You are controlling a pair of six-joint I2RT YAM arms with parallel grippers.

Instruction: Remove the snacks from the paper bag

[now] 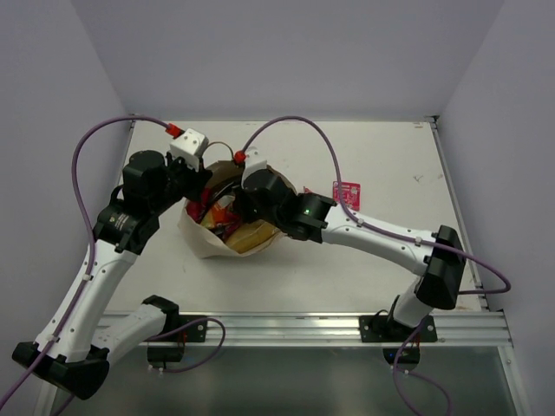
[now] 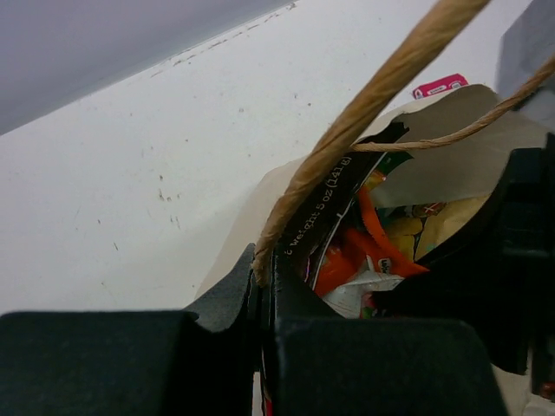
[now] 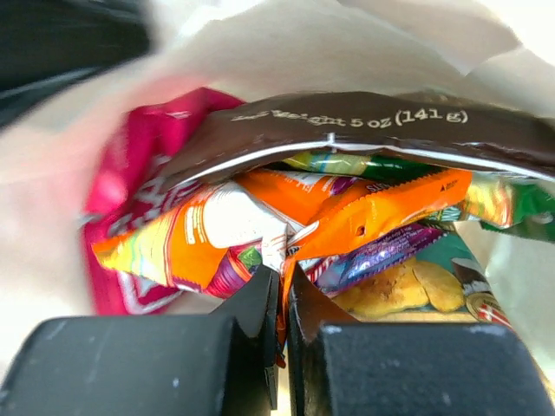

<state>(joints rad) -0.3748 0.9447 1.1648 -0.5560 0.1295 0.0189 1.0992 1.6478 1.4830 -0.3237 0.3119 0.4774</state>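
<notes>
paper bag [image 1: 201, 241] lies at centre of the top view, mouth open toward the upper right, on the table [image 1: 390, 156]. contents noted from the right wrist view: dark brown packet [image 3: 373, 130] across the top, magenta packet [image 3: 130, 173] at left, orange and white packet [image 3: 191, 234] below it, orange packet [image 3: 381, 212] at centre, green packet [image 3: 347, 163] behind, purple packet [image 3: 381, 256] and yellow chip bag [image 3: 408, 290] at lower right. right gripper [image 3: 279, 282] is inside the bag, fingers pressed together on a corner of the orange packet. left gripper [image 2: 264, 277] is at the bag's rim, pinching the cord handle [image 2: 364, 113]. two pink packets lie on the table, to the right of the bag and apart from it.
</notes>
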